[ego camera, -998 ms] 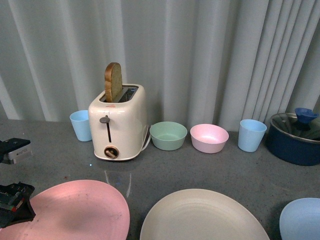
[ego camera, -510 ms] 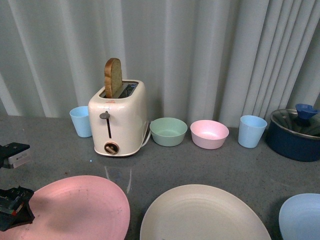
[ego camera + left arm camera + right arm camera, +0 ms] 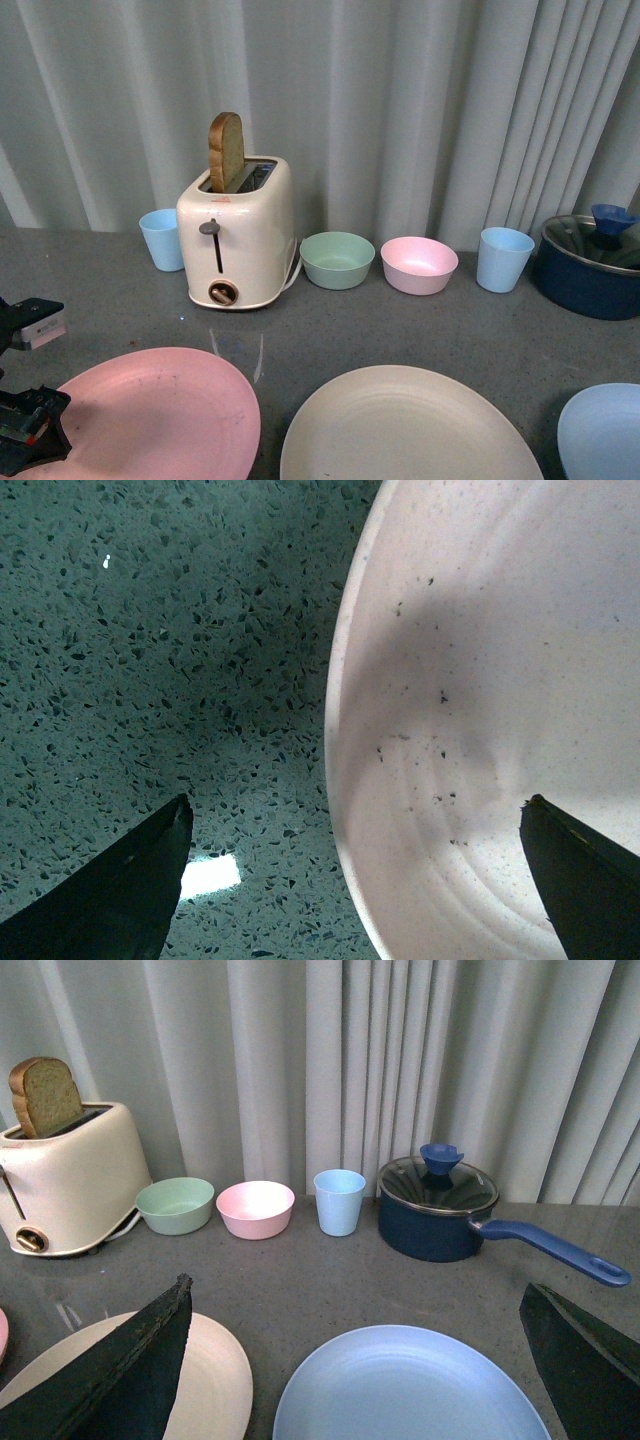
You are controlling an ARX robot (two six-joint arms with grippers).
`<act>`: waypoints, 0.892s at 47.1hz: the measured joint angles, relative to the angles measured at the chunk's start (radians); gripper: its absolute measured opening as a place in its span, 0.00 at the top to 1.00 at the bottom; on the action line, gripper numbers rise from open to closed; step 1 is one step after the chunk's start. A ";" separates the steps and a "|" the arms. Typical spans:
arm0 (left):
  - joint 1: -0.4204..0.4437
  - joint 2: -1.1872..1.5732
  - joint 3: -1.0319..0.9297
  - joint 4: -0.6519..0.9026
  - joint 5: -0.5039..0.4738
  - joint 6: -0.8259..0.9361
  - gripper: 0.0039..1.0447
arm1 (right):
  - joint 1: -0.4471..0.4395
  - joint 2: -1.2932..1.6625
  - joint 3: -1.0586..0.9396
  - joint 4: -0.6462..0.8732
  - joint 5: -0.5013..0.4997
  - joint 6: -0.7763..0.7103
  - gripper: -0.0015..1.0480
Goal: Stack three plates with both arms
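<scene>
Three wide, shallow plates are lying apart from one another in a row along the near edge of the grey speckled counter (image 3: pixel 480 330), none of them stacked yet. The pink plate (image 3: pixel 150 415) is sitting furthest left; its matte surface is showing faint concentric rings and a scatter of small dark flecks, with a soft shadow falling across it. The cream-beige plate (image 3: pixel 405 425) is resting in the middle, ringed in the same way and clean. The light blue plate (image 3: pixel 605 430) is lying furthest right, smooth and even in colour, partly cut off by the frame.

The left gripper (image 3: pixel 25 378) is hanging at the pink plate's left edge with its jaws spread wide and holding nothing; in the wrist view one finger is showing over bare counter and the other over the plate's inside, so the rim is running between them. Whether either finger is touching the plate cannot be told.

The right gripper (image 3: pixel 357 1288) is also gaping wide and empty, held back on the near side of the blue plate, with the cream-beige one just beside.
</scene>
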 joint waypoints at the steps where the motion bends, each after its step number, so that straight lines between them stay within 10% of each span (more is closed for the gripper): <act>1: -0.001 0.000 -0.002 0.002 0.000 0.001 0.08 | 0.000 0.000 0.000 0.000 0.000 0.000 0.07; 27: 0.006 -0.003 -0.042 0.051 0.047 -0.043 0.92 | 0.000 0.000 0.000 0.000 0.000 0.000 0.07; 42: 0.106 -0.072 -0.071 0.010 0.101 -0.042 0.96 | 0.000 0.000 0.000 0.000 0.000 0.000 0.07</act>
